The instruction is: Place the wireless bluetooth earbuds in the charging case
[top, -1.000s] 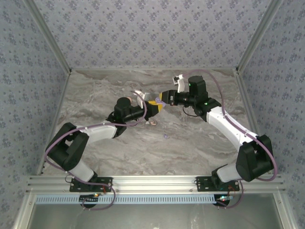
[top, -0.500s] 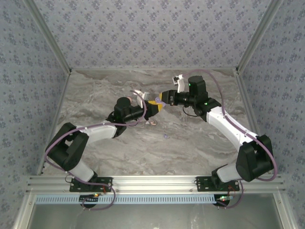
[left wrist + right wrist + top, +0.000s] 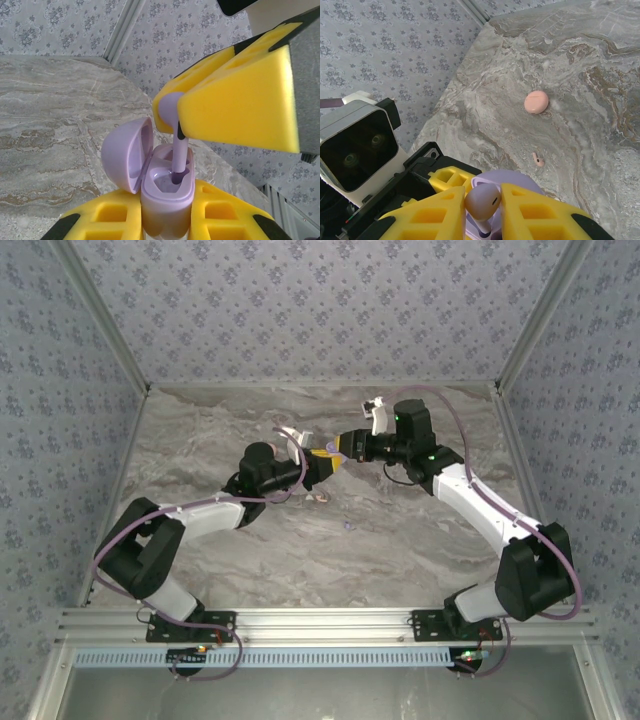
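My left gripper (image 3: pixel 167 217) is shut on the lilac charging case (image 3: pixel 167 192), gripping its body upright with the lid (image 3: pixel 126 152) swung open to the left. My right gripper (image 3: pixel 482 210) is shut on a lilac earbud (image 3: pixel 481 201), pinching its head between the yellow pads (image 3: pixel 240 100). The earbud's stem (image 3: pixel 179 157) points down, and its tip sits in the case's right-hand slot. In the top view the two grippers meet tip to tip above mid-table, the left (image 3: pixel 318 468) and the right (image 3: pixel 338 450). A pinkish earbud (image 3: pixel 538 159) lies loose on the marble.
A round pink case (image 3: pixel 536 101) lies shut on the marble table (image 3: pixel 420 540), beyond the pinkish earbud. A tiny lilac piece (image 3: pixel 347 526) rests on the table nearer the arms. Patterned walls close in the back and sides.
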You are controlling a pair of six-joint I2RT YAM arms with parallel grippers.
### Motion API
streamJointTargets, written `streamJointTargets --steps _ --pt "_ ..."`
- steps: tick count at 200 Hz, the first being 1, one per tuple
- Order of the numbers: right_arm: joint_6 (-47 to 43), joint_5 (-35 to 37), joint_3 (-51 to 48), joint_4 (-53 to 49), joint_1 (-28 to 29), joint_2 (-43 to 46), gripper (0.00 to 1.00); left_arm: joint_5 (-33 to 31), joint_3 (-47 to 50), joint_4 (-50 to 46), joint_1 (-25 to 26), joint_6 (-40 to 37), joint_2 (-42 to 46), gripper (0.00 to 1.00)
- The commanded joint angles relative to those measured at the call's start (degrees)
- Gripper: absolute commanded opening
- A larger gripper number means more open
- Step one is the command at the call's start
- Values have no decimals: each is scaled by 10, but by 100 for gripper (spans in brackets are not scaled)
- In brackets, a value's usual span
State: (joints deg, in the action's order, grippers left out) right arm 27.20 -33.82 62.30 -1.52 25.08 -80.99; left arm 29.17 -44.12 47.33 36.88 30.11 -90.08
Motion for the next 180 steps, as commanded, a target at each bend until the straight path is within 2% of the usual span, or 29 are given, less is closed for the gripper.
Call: streamJointTargets --steps 1,67,180 --pt "-18 10 19 -16 6 6 25 1 -20 12 3 5 22 12" --pt "-41 10 22 -48 10 7 25 -13 -18 -1 4 -2 35 12" --pt "-74 26 55 -104 18 12 41 -3 -25 -32 3 -33 43 12"
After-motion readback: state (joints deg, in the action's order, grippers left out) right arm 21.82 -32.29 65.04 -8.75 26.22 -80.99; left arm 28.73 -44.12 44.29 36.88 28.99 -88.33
